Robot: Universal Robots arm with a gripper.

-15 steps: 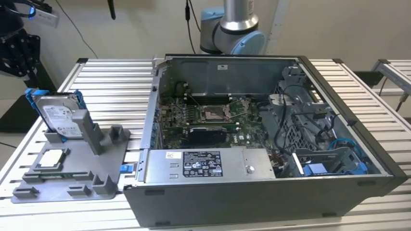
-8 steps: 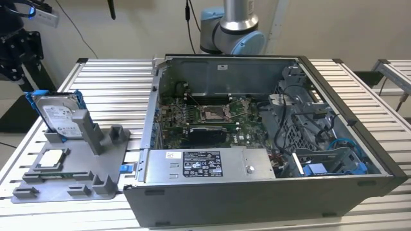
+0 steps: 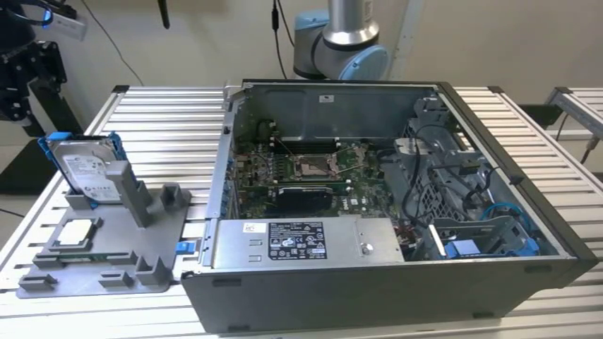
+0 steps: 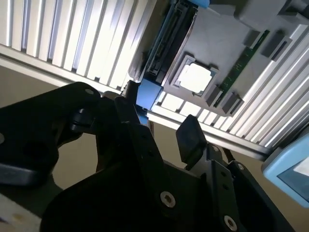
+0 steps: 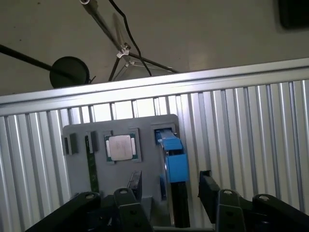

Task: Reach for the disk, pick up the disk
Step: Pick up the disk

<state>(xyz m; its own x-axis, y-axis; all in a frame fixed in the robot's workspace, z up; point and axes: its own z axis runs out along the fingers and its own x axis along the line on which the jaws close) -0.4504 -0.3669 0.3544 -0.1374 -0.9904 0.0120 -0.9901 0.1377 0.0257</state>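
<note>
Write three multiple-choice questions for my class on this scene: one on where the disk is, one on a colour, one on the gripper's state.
1. Where is the disk?
A. Inside the computer case
B. Upright in the grey holder at the exterior view's left
C. Flat on the floor

2. What colour is the bracket around the disk?
A. Red
B. Green
C. Blue

3. How is the gripper?
A. Open and empty
B. Shut on the disk
C. Shut on the processor chip

Answers:
1. B: the exterior view shows the disk standing on edge in the holder.
2. C: the frame is bright blue in the exterior and first wrist views.
3. A: in both wrist views the fingers stand apart with nothing between them.
</note>
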